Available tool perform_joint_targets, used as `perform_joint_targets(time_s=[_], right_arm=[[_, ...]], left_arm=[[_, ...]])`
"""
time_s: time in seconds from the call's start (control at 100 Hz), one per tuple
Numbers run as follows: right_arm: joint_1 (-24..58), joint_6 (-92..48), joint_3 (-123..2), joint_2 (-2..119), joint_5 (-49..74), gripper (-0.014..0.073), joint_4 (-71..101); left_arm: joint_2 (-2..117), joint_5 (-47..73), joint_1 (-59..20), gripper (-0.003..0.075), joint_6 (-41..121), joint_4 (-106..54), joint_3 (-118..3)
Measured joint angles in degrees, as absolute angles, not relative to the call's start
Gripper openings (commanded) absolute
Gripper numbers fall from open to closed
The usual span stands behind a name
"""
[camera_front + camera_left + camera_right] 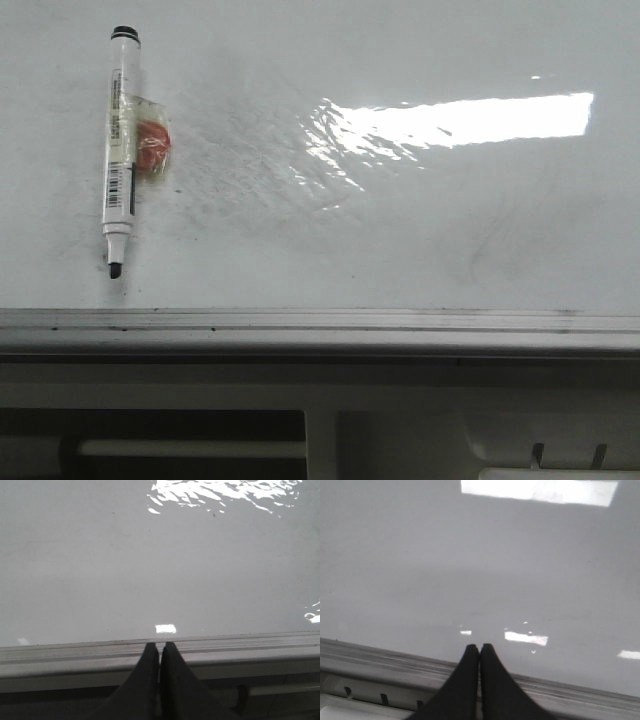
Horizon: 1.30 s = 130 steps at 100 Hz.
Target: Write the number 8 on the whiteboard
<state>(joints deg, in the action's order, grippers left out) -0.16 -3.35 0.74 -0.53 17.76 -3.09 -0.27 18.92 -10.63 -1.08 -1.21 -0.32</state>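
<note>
The whiteboard (400, 230) fills the front view, glossy white with grey smudges, scratches and glare, bounded by a silver-grey edge rail (320, 322). No number 8 shows on it. A white marker (120, 150) with a black end cap lies uncapped at the far left, its black tip pointing toward the rail, with an orange-red blob (152, 146) taped to its side. Neither gripper shows in the front view. My left gripper (160, 647) is shut and empty over the rail (240, 647). My right gripper (479, 649) is shut and empty just past the rail (380, 655), over the board (480, 570).
Beige furniture with slots (400, 430) sits in front of the rail, with a white bar (190, 449) inside a dark opening. A bright light reflection (470, 118) lies on the board's right half.
</note>
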Motion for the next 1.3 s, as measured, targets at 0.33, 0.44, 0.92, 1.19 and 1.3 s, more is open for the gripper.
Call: perform_joint_targets(time_s=[0.33,0.44,0.92,1.19,1.3], right_arm=[[-0.16,-3.35,0.74,-0.53,17.76,-0.0043,-3.09],[-0.16,-3.35,0.74,-0.53,17.76,-0.0042,-3.09],[-0.16,-3.35,0.74,-0.53,12.90,-0.0042,-2.73],[-0.16,-3.35,0.74,-0.53,-1.16,-0.0043,13.54],[-0.16,-3.35,0.74,-0.53,-1.99,-0.0042,18.16]], left_arm=[[-0.27,18.92,-10.63,-0.0020,-1.08,-1.21,-0.32],[-0.27,18.92,-10.63,-0.0020,-1.08,-1.21,-0.32],[-0.27,18.92,-10.63,-0.0020,-1.08,-1.21,-0.32],[-0.27,8.44,-10.63,-0.0020,-1.08,-23.35,-0.32],[-0.27,2.71,-10.63,-0.0020,-1.08,-31.25,-0.32]])
